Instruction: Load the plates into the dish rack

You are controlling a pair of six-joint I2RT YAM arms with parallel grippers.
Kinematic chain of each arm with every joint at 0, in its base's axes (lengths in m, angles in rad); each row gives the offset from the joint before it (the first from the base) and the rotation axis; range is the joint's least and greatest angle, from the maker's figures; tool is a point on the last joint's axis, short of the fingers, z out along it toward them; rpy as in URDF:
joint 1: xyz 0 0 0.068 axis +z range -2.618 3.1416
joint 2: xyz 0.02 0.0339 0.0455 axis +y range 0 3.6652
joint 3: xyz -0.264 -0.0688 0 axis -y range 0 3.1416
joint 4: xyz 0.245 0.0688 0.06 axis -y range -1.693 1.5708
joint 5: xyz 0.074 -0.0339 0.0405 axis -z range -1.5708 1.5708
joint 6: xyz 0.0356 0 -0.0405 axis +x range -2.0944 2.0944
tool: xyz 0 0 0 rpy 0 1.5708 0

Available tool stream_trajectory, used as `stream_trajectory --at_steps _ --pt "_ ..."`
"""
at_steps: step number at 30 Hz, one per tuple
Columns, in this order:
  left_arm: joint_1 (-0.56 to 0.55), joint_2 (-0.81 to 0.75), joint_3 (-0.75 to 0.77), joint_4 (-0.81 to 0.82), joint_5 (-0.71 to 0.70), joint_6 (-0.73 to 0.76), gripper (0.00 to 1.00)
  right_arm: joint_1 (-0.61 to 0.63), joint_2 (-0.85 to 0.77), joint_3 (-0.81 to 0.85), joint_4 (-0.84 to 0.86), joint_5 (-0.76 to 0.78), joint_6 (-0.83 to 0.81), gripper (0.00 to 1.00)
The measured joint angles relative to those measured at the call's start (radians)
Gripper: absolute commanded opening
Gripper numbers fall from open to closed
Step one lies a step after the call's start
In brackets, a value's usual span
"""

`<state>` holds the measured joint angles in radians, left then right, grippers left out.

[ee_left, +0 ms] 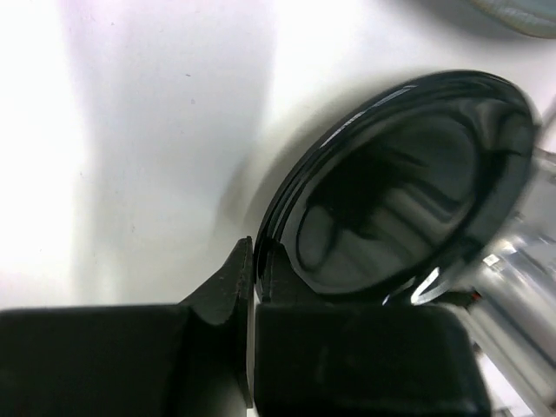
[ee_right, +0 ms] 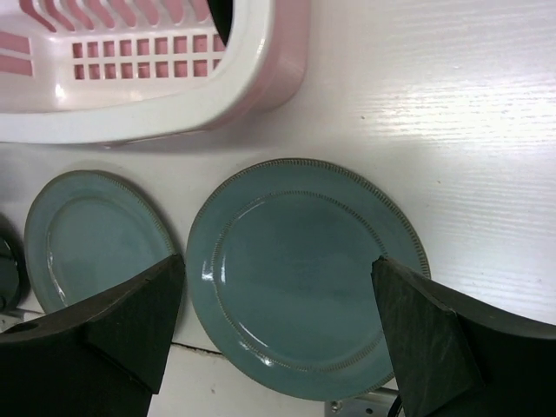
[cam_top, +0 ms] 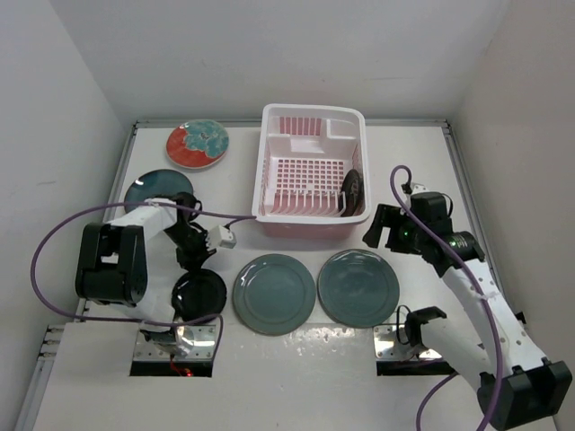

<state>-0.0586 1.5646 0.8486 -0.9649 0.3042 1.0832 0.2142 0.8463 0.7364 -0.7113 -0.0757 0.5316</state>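
The pink-and-white dish rack [cam_top: 314,115] is set at the far middle of the desk [cam_top: 422,180], with a dark plate [cam_top: 352,190] stood on edge inside it. Two grey-teal plates [cam_top: 274,294] are laid flat before it. The right pincer [ee_right: 278,269] is spread wide above the right-hand one. Left of them, the small glossy black plate [ee_left: 400,200] is pinched at its rim by the left pincer [ee_left: 254,261].

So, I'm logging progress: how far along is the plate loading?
Done: one dark plate stands in the rack. In hand: the left gripper pinches the black plate by its rim. Left on the table: left grey plate, right grey plate, teal plate, red plate. The right gripper is open over the right grey plate.
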Motion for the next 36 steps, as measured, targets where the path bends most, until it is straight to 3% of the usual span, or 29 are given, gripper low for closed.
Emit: stream_trajectory --at_steps 9,14,21,27,29,33,34,36 --pt "0.016 -0.055 0.239 -0.227 0.108 0.130 0.00 0.108 0.118 0.109 0.029 -0.011 -0.040 0.80" --pt "0.019 -0.159 0.319 -0.273 0.160 0.160 0.00 0.235 0.223 0.237 0.090 -0.071 -0.079 0.78" --pt "0.019 -0.227 0.430 -0.310 0.303 0.144 0.00 0.470 0.525 0.533 0.205 -0.205 -0.161 0.83" --pt "0.005 -0.234 0.574 -0.303 0.459 0.050 0.00 0.587 0.818 0.813 0.240 -0.266 -0.208 0.84" --pt "0.000 -0.234 0.600 -0.285 0.495 0.018 0.00 0.603 0.865 0.843 0.254 -0.267 -0.211 0.80" --pt "-0.001 -0.225 0.632 -0.271 0.552 -0.027 0.00 0.607 0.888 0.840 0.267 -0.266 -0.210 0.55" --pt "-0.001 -0.219 0.639 -0.263 0.568 -0.045 0.00 0.606 0.888 0.837 0.272 -0.266 -0.209 0.33" --pt "-0.001 -0.207 0.647 -0.237 0.591 -0.085 0.00 0.605 0.888 0.832 0.289 -0.266 -0.208 0.12"
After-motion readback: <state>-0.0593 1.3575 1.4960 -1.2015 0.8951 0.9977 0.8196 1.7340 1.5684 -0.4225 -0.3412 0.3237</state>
